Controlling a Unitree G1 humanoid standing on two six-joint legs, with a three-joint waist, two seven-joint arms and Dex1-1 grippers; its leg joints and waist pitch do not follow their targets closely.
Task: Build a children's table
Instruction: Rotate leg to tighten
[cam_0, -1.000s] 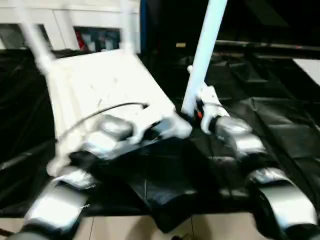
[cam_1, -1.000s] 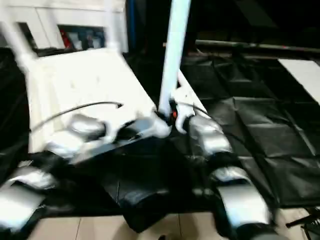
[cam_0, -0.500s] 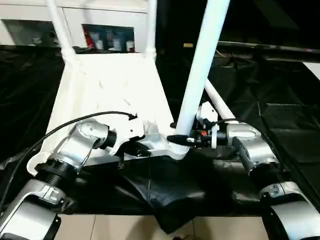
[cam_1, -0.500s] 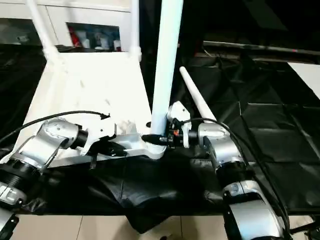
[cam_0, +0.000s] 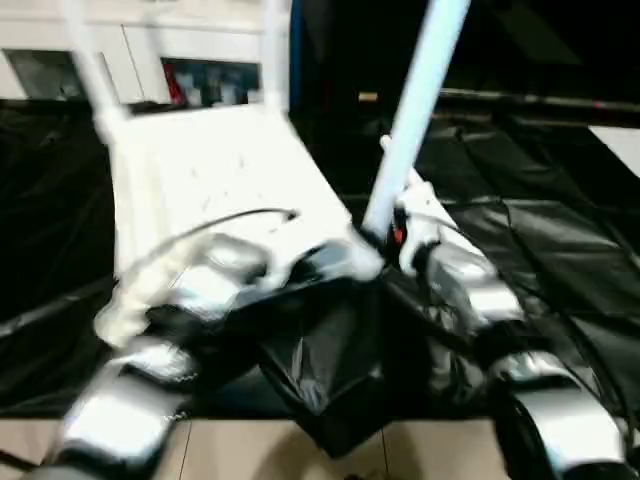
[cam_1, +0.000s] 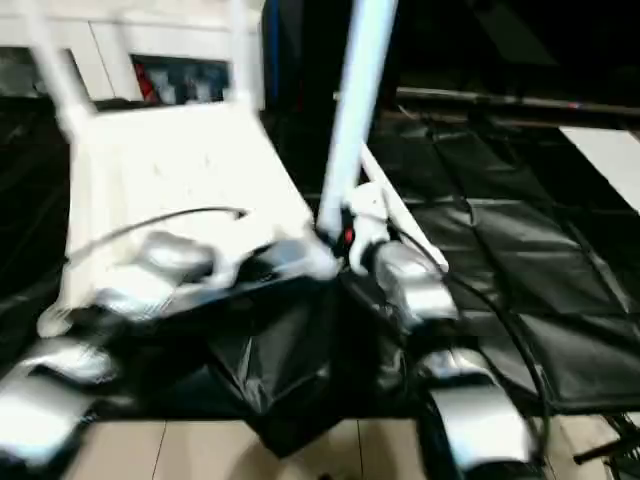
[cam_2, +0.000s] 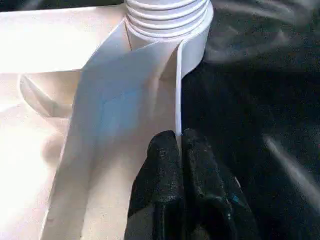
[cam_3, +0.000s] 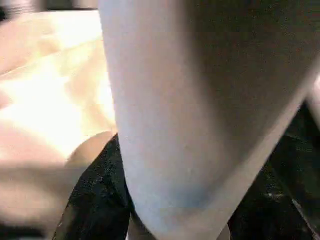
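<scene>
Since half a second ago the right arm has stayed at the leg (cam_0: 415, 110), which now tilts toward the upper right. Low centre, the left claw (cam_2: 180, 150) is pinched tight on the tabletop (cam_0: 215, 185) rim — the right claw (cam_3: 170, 200) grips the leg beside it. Just past both, the leg's long axis rises from the corner socket (cam_2: 167, 20).

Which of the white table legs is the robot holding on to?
The near leg, standing up at the tabletop's front corner. The right gripper has its fingers around its base. The two far legs stand untouched, and another leg lies on the black sheet.
</scene>
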